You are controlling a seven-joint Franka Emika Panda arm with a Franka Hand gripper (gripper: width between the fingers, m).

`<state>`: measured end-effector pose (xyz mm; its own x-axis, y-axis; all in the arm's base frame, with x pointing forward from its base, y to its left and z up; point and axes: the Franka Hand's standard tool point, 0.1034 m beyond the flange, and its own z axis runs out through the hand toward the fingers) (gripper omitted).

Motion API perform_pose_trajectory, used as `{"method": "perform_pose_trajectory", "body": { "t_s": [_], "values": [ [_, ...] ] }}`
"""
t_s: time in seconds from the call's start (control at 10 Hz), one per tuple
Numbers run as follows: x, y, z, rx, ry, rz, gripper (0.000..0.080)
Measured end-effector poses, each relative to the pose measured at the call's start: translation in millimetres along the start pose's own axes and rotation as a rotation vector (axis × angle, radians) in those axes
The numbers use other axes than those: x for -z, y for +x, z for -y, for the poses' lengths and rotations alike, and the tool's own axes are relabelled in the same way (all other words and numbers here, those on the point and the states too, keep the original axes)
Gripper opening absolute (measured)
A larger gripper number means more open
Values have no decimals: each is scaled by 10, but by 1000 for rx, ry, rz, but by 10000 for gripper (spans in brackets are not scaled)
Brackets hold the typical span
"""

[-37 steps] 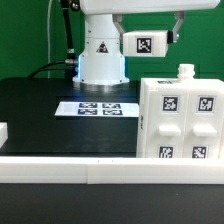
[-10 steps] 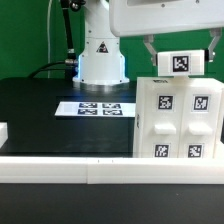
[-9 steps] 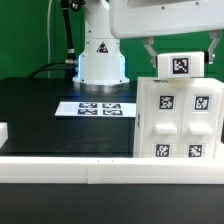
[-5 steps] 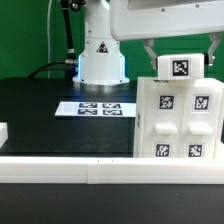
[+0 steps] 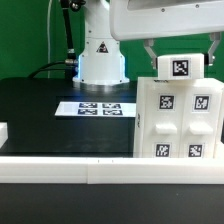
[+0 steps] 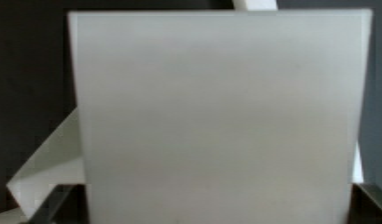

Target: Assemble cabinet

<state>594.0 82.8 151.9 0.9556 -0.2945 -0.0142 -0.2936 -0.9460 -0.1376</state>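
black table (image 5: 40, 110) – tagged panel (image 5: 180, 67) gripped in claw (image 5: 182, 60), atop cabinet box (image 5: 178, 120)

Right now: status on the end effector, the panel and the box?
End effector shut on panel. Panel right atop box, seating unclear. Nothing seen in the way.

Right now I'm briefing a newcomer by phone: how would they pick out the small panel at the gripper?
Find the large white cabinet box at the exterior view's right, its front carrying four square tags. Just at its top edge is the small white panel, between the fingers of the gripper. Unlike the box, it shows a single tag.
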Motion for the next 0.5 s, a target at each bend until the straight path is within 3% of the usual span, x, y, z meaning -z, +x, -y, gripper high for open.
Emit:
{"method": "perform_pose_trajectory", "body": {
  "t_s": [0.5],
  "values": [
    [-1,-5,11,-188,1,0,561]
  ]
}}
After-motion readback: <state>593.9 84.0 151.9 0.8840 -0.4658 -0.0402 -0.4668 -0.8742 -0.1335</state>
